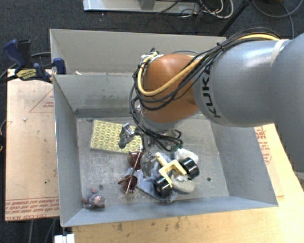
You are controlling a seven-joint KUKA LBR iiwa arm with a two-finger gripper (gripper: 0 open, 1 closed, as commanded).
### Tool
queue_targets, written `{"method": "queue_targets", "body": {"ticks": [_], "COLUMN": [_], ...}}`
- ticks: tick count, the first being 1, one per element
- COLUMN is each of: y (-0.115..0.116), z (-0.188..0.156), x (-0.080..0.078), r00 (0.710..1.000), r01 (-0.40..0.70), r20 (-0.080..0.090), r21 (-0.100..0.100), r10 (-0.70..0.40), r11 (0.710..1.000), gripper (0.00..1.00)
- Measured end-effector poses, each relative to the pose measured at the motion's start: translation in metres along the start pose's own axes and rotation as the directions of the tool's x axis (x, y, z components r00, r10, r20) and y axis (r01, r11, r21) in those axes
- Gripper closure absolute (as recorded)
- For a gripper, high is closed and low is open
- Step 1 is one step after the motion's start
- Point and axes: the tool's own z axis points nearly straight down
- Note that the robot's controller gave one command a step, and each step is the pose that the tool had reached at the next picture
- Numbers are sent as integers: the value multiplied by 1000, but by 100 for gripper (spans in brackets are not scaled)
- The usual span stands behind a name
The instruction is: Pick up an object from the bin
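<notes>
Brown sunglasses [128,181] just beneath hand [141,153]

Grey KUKA-lettered arm [253,80], orange wrist cover [167,82], black and yellow cables [219,46]

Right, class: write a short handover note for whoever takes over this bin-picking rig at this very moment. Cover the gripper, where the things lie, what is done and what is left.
Gripper: low in the bin, over the middle of the floor. Whether it grips anything cannot be told.
Things: a yellow-green patterned pad lies flat just to the gripper's left. A heap sits right below it, with red-brown glassy pieces and a white, black and yellow toy. A small pinkish thing lies alone in the front left corner.
Done: the arm is down at the heap.
Left: grip one thing and lift it out.
</notes>
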Motion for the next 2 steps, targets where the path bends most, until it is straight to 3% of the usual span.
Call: {"method": "queue_targets", "body": {"ticks": [1,2], "y": [-69,-69], "z": [69,69], "x": [2,2], "r00": [1000,1000], "r01": [15,15], "r20": [1,1], "r21": [1,1], "r10": [-15,-15], "r11": [1000,1000], "gripper": [100,100]}}
